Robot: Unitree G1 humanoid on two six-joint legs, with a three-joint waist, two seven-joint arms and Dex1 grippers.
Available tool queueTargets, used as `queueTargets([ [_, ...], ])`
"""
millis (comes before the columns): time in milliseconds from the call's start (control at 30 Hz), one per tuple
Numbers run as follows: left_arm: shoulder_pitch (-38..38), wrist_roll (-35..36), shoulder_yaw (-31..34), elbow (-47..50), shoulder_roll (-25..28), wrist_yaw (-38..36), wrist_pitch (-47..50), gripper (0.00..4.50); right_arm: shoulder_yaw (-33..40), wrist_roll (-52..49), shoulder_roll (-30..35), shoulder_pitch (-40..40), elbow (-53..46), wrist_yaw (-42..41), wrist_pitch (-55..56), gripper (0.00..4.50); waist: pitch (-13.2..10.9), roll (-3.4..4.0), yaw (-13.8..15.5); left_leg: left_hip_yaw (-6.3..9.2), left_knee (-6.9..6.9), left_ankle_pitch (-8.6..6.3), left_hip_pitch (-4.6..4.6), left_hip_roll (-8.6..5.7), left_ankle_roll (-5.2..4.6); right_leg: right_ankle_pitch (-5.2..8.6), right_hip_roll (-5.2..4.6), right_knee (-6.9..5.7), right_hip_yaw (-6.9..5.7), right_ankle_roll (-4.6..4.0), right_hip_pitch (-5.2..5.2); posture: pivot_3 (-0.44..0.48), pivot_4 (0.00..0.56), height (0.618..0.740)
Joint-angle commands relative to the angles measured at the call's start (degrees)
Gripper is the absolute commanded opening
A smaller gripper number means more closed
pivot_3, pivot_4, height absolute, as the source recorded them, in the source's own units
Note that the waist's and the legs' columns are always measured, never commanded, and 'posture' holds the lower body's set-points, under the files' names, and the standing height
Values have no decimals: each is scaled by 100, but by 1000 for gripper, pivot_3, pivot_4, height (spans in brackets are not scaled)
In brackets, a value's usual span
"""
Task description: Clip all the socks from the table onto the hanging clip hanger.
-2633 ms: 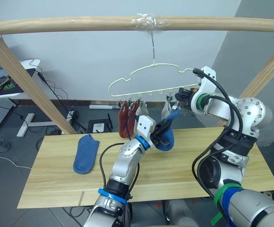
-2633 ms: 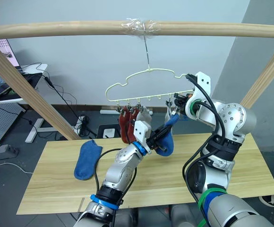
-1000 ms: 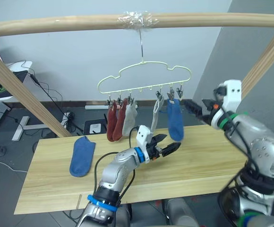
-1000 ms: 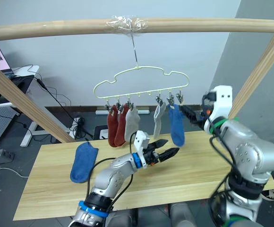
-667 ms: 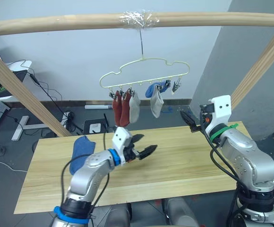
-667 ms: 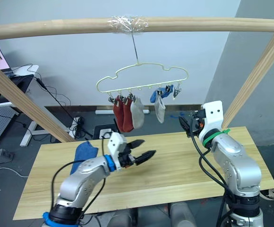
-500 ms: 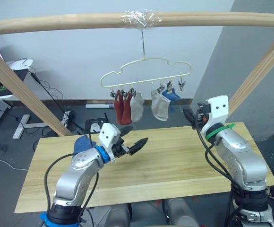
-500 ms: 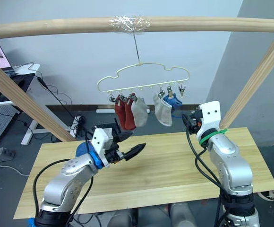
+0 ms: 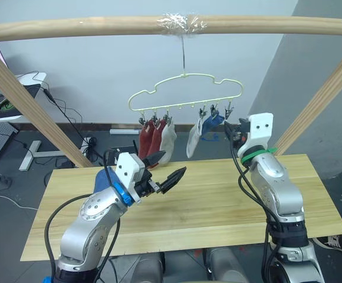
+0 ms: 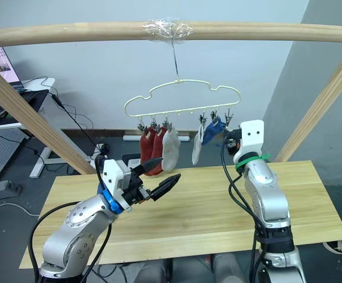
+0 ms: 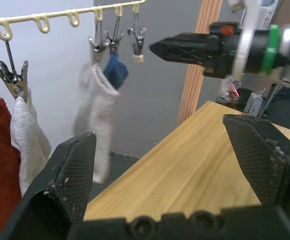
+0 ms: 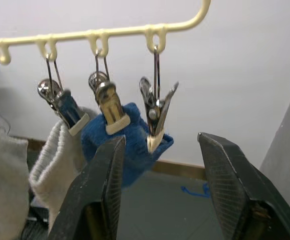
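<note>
**Surface nearly cleared, five socks hung**

Wooden surface carries one blue sock near its far-left edge, mostly hidden behind the left arm. Left tool hangs over the surface's left-centre, fingers spread wide, holding nothing. Clip hanger on the round rail carries two rust red socks, two grey, one blue. Right tool sits just beside the hanger's right-end clip, fingers apart, empty.
</note>
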State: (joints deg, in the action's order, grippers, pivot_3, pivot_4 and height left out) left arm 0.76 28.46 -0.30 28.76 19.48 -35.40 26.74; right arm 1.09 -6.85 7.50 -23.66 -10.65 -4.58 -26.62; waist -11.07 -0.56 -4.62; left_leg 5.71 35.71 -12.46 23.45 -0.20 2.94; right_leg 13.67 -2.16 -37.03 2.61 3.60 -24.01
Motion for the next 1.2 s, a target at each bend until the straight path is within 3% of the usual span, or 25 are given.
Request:
queueTargets([
  [33, 42, 134, -13, 281, 8, 60, -15, 4500, 88, 87, -57, -258, 171, 106, 372, 2422, 0, -1, 4, 0, 0, 0, 0, 0, 0, 0, 0, 0, 0, 0, 0, -29, 149, 740],
  [1200, -41, 224, -29, 471, 123, 134, 102, 4500, 179, 239, -305, -1326, 1962, 314, 1510, 2422, 5, 0, 54, 0, 20, 1, -5, 0, 0, -21, 1, -23, 1, -29, 5, 6, 138, 740],
])
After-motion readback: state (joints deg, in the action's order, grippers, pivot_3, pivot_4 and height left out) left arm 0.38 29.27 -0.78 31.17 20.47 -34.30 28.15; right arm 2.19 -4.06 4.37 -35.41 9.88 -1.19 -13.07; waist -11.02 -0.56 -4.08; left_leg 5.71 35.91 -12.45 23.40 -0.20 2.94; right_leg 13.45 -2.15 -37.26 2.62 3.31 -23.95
